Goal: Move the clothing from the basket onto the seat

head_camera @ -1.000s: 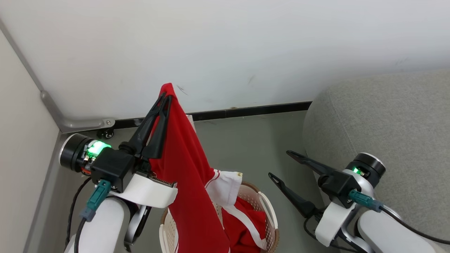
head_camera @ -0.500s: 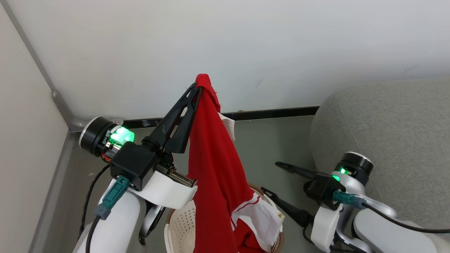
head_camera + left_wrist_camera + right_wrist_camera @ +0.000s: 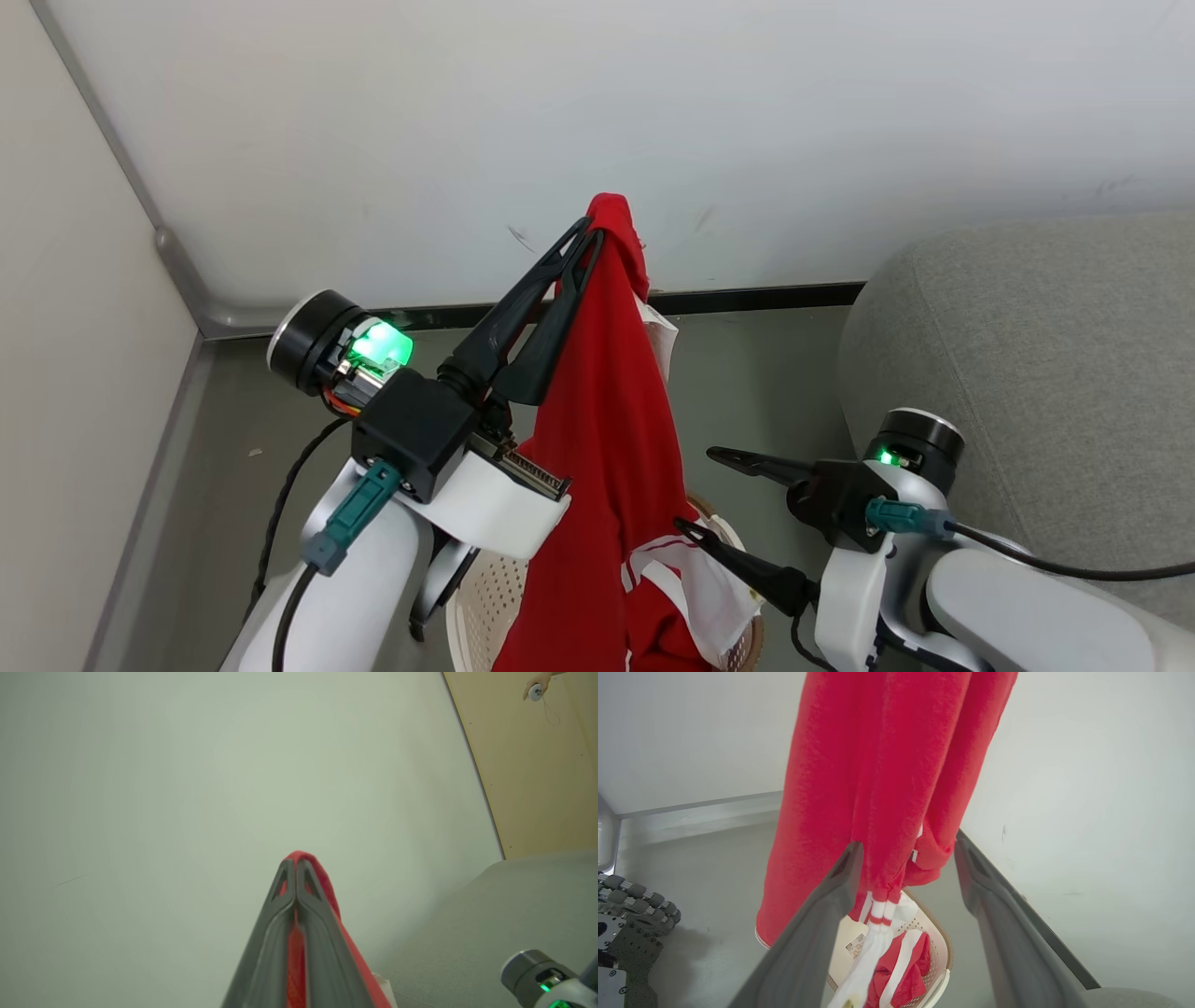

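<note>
The white wall (image 3: 653,112) takes up the far side of my head view, meeting a grey floor (image 3: 747,373). The big grey seat (image 3: 1027,355) stands on the right, and none of the clothing lies on it.

My left arm (image 3: 355,597) reaches up and away from me at a slant. Its wrist is near the left and its long fingers point toward the wall. The left jaws are pressed together on the top fold of a red garment (image 3: 607,439), which hangs straight down from them as a long drape with a white panel low down.

My right arm (image 3: 1027,607) sits low on the near right beside the seat, with its fingers pointing left toward the hanging cloth. The right jaws are wide apart and hold nothing. I cannot tell whether the nearer finger touches the white panel.

The cream basket (image 3: 936,947) is on the floor under the drape, between the two arms. A second red garment (image 3: 920,952) with white stripes lies bunched inside it.
</note>
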